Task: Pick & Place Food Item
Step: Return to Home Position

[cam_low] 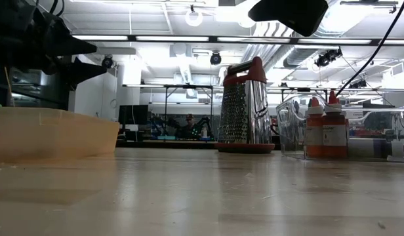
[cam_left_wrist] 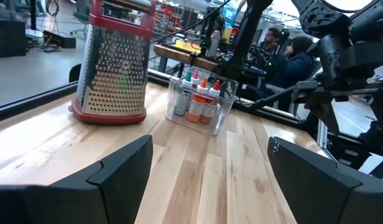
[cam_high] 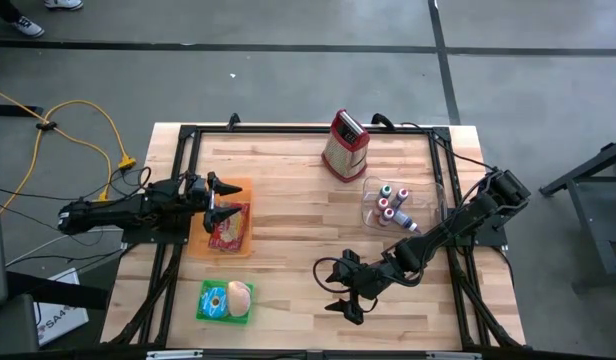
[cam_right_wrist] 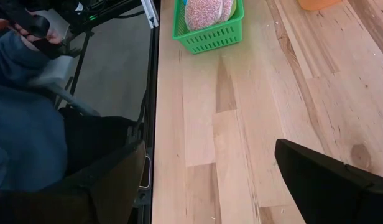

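Note:
An orange tray [cam_high: 244,190] near the table's left edge holds a red-and-white food item [cam_high: 229,228]. Nearer the front edge stands a green basket [cam_high: 202,302] with a round bun-like piece [cam_high: 239,297]; the right wrist view shows a pink speckled piece [cam_right_wrist: 203,12] in it. My left gripper [cam_high: 233,198] points level over the tray's far end, open, touching nothing. My right gripper [cam_high: 334,292] hangs open above bare wood at front centre, slanting down toward the basket [cam_right_wrist: 207,28].
A red-topped metal box grater [cam_high: 345,145] stands at the far centre. A clear bin of small bottles [cam_high: 392,205] sits right of centre. A person's arm and sleeve [cam_right_wrist: 23,93] show beyond the table's near edge. Bare wood lies between tray, basket and bin.

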